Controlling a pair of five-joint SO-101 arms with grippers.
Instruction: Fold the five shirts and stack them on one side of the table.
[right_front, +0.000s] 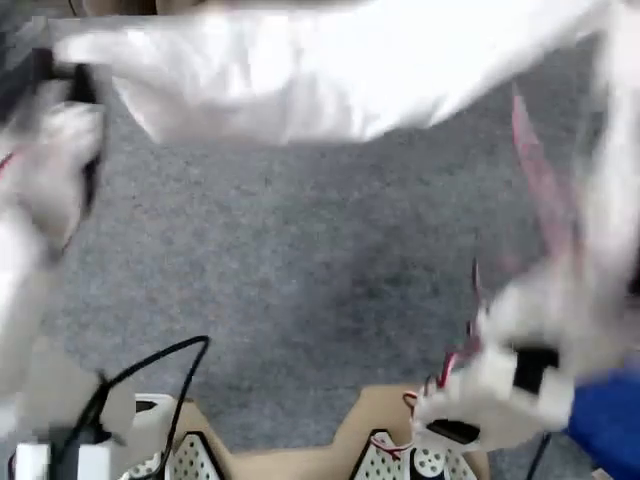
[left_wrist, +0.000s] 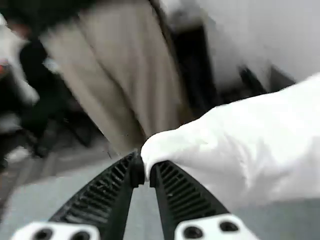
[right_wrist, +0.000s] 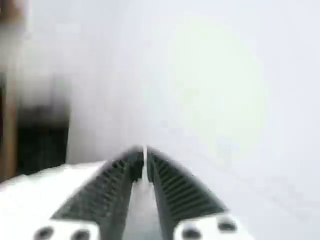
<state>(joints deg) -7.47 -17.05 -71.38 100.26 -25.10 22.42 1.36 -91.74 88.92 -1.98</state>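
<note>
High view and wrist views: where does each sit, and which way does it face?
High view: fixed above, looking down at grey table, white shirt, both arms.
Left wrist view: on left arm, looking along the left tool.
Right wrist view: on right arm, along the right tool.
Shared: the white shirt, pinched by both tools.

The white shirt (right_front: 330, 70) runs past the high view's top edge. The left arm (right_front: 45, 170) and the right arm (right_front: 520, 385), at its two ends, are blurred into smears there.
</note>
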